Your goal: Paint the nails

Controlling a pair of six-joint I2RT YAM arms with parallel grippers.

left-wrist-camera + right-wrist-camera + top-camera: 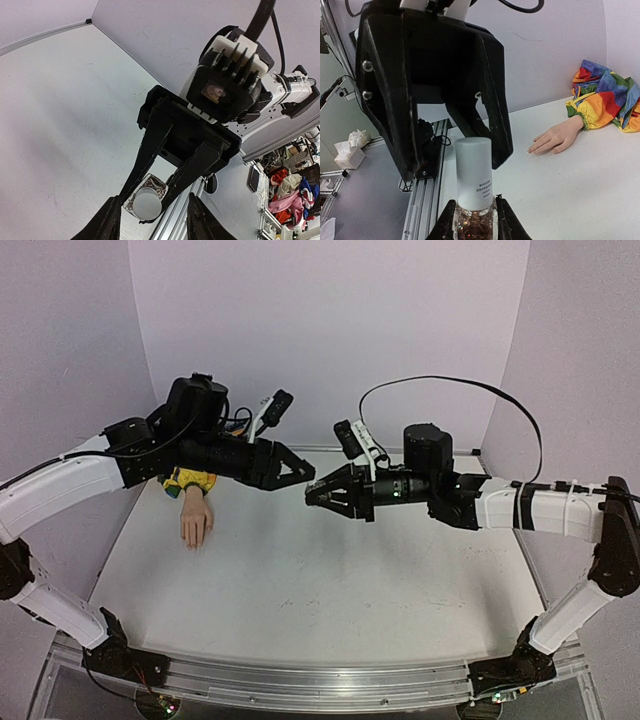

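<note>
The mannequin hand (196,522) is lying flat at the far left of the table (330,590), its nails (529,151) small but visible, well apart from both grippers; one rainbow sleeve (605,97) is bunching at its wrist, partly under the left arm in the top view; the right gripper (312,495) is clamping the one glittery bottle (472,225) by its glass body; the left gripper (305,472) is gaping wide, gripping nothing, facing the white cap (473,170); two arms are meeting mid-table.
</note>
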